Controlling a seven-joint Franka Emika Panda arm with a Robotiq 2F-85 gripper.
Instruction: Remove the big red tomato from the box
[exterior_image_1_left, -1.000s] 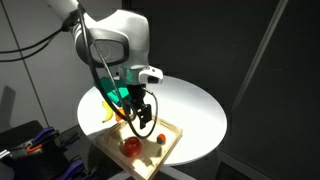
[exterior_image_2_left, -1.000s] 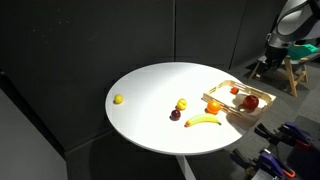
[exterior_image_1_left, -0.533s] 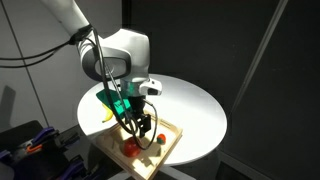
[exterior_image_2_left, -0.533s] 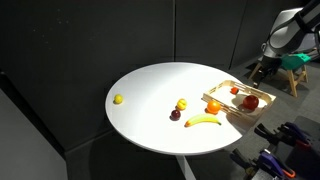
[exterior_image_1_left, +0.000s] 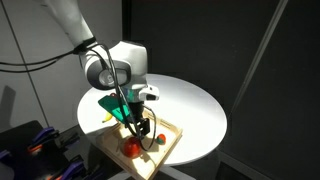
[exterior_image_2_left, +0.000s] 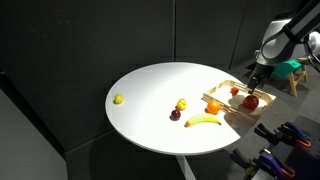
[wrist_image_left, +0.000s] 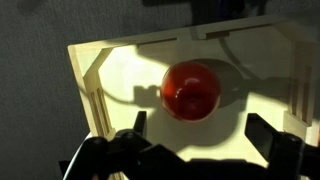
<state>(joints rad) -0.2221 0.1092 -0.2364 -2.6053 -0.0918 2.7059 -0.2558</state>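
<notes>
The big red tomato (wrist_image_left: 190, 90) lies inside the light wood box (wrist_image_left: 92, 80), and in the wrist view it sits just above the gap between my fingers. My gripper (wrist_image_left: 200, 135) is open and empty, with one finger on each side below the tomato. In both exterior views the gripper (exterior_image_1_left: 144, 128) (exterior_image_2_left: 252, 86) hangs just above the box (exterior_image_1_left: 170, 149) (exterior_image_2_left: 226, 88) at the table's rim. The tomato (exterior_image_1_left: 130, 147) (exterior_image_2_left: 250, 101) rests in the box, apart from the fingers.
A smaller red-and-green piece (exterior_image_2_left: 236, 90) also lies in the box. On the round white table (exterior_image_2_left: 160, 90) lie an orange fruit (exterior_image_2_left: 213, 106), a banana (exterior_image_2_left: 203, 121), a yellow fruit (exterior_image_2_left: 181, 103), a dark red fruit (exterior_image_2_left: 175, 114) and a lemon (exterior_image_2_left: 118, 99).
The arm has come down and in over the box, bringing the open gripper close above the tomato. The fruits have not moved.
</notes>
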